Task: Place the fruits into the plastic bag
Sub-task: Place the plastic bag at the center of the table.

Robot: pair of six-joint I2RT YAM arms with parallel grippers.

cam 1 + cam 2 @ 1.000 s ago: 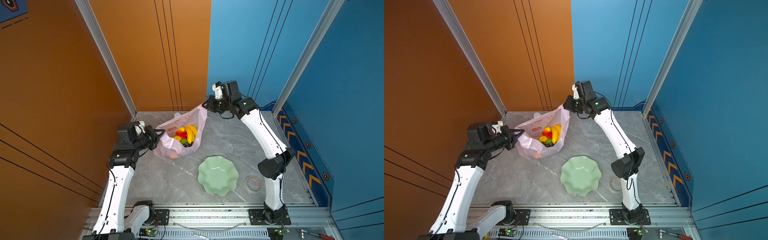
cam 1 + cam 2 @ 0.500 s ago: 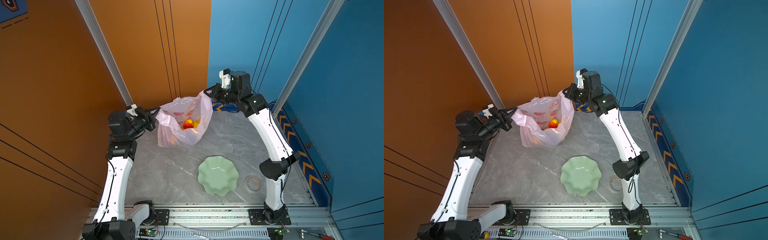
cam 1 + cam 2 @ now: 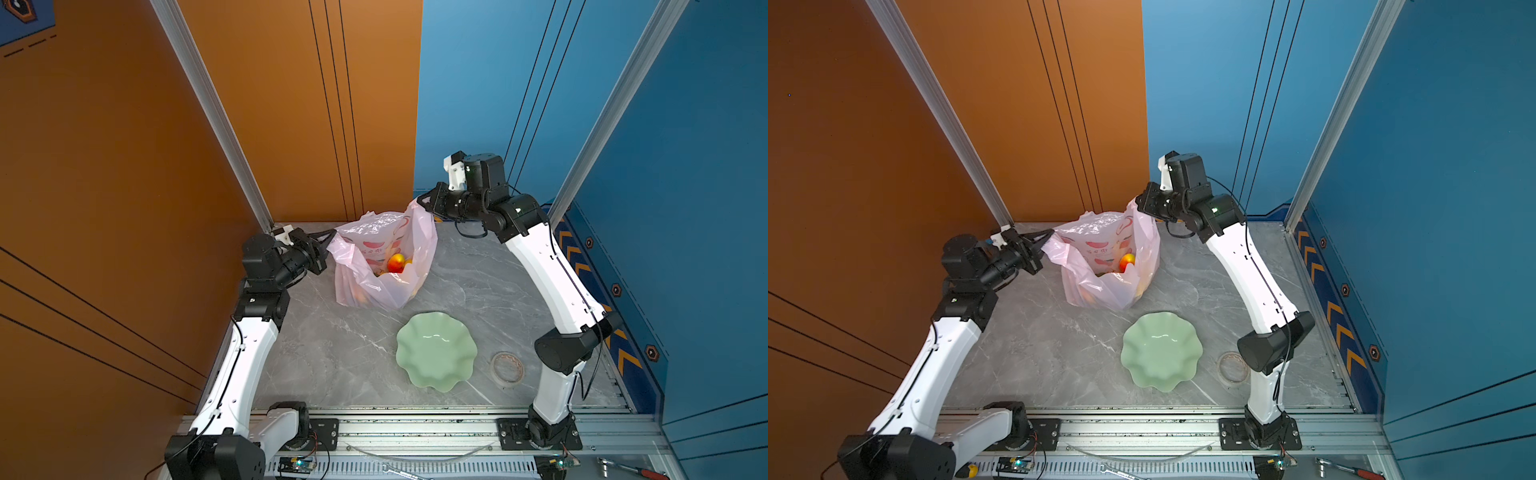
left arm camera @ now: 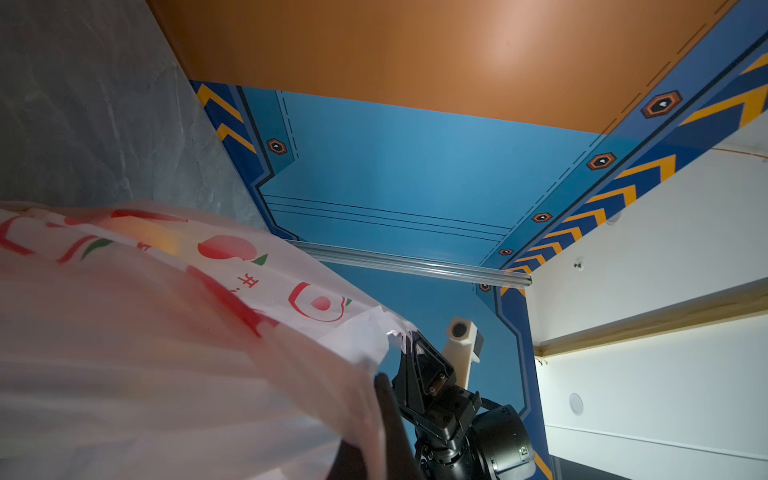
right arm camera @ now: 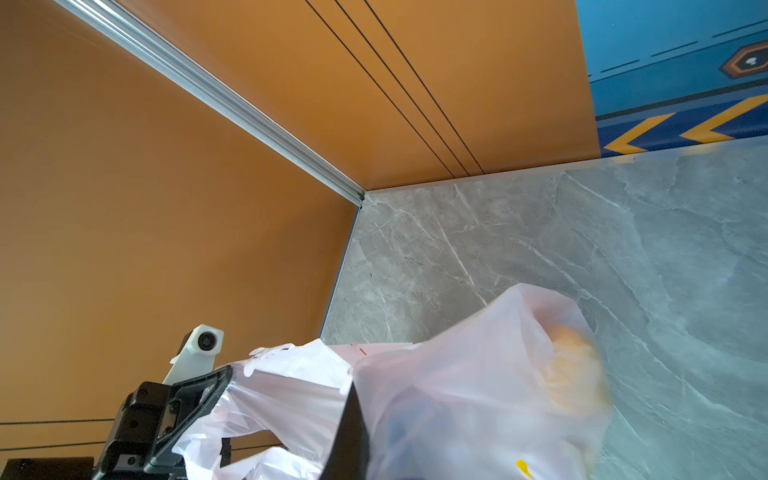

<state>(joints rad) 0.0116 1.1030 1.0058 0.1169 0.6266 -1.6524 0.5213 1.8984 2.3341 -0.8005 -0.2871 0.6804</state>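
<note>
Gripping the bag: a black left gripper (image 3: pixel 330 237) and a black right gripper (image 3: pixel 420 202) each clench a top edge of a thin, crinkly, translucent pale-pink plastic bag (image 3: pixel 376 291) printed with red peaches.
Left gripper: its fingers are pinched tight on the bag's edge on the robot's left, close to the orange wall.
Right gripper: its fingers are pinched tight on the opposite edge, held higher, close to the blue wall.
Bag: the mouth is stretched open between the two grippers, and the bottom appears to sit on the grey marble-look table (image 3: pixel 332 357), toward the back.
Fruits: a glossy red-and-yellow toy mango (image 3: pixel 396 262) lies inside the bag, visible through the mouth. Blurred yellow-orange shapes (image 5: pixel 575 374) show through the film in the right wrist view, but what they are cannot be told.
Plate: a pale green wavy-edged plate (image 3: pixel 435 357) sits in front of the bag, apart from it.
Tape: a clear tape roll (image 3: pixel 506 369) lies just beside the plate, near the right arm.
</note>
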